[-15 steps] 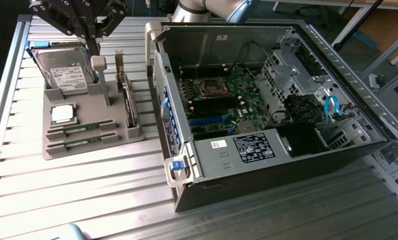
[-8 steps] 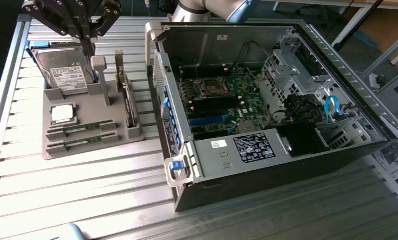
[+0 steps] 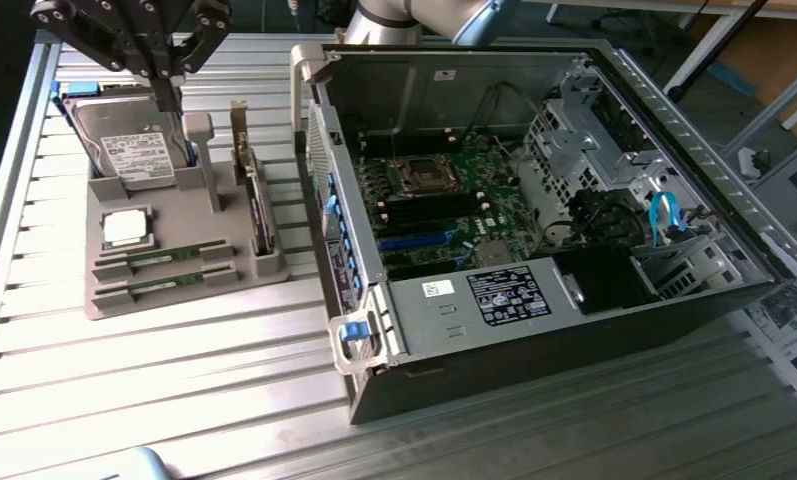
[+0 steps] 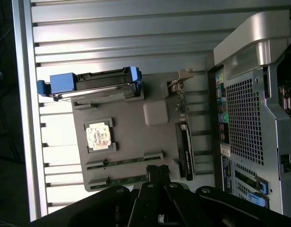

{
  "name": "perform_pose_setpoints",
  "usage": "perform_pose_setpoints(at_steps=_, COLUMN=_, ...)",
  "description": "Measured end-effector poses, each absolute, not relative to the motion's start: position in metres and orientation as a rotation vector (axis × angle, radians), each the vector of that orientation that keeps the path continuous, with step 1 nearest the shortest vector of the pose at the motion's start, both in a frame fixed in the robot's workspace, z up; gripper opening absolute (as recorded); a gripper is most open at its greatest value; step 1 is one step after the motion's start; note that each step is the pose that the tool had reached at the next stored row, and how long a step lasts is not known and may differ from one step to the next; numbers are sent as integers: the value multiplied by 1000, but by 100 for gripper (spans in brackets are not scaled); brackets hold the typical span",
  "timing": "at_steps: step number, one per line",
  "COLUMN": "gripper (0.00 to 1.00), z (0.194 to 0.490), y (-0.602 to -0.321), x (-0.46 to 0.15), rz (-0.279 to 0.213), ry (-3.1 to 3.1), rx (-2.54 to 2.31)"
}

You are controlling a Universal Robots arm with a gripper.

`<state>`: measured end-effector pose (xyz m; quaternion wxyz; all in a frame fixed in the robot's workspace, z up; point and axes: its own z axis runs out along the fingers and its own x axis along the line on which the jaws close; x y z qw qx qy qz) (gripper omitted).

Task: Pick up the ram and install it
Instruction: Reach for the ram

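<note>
Slatted metal table (image 3: 171, 380) holds a grey tray (image 3: 185, 228) at the exterior view's left; its near slots stand two ram sticks (image 3: 171, 258) on edge, likely for easy pinching. The gripper (image 3: 169, 98), closed on nothing, hovers above the tray.

Read the grey tray (image 4: 157, 113) as a clock face, with the computer case (image 4: 249, 118) at 3 o'clock and the gripper (image 4: 157, 171) at 6 o'clock. The hard drive (image 4: 103, 87), in a blue bracket, stands on edge at 11 o'clock. The CPU (image 4: 98, 136) lies flat at 9 o'clock. The inner ram stick (image 4: 124, 162) and the outer ram stick (image 4: 122, 180) lie parallel in slots at 7 o'clock. The gripper's fingers are pressed together, with their tips high above the tray. An expansion card (image 4: 185, 151) stands on edge at 4 o'clock. The tray rests on a slatted metal table (image 4: 112, 28).
</note>
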<state>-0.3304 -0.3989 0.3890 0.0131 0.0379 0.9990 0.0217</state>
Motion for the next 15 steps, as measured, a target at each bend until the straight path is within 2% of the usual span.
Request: perform_pose_setpoints(at_steps=15, gripper=11, z=389, y=-403, x=-339, rz=68, ry=3113, rx=118)
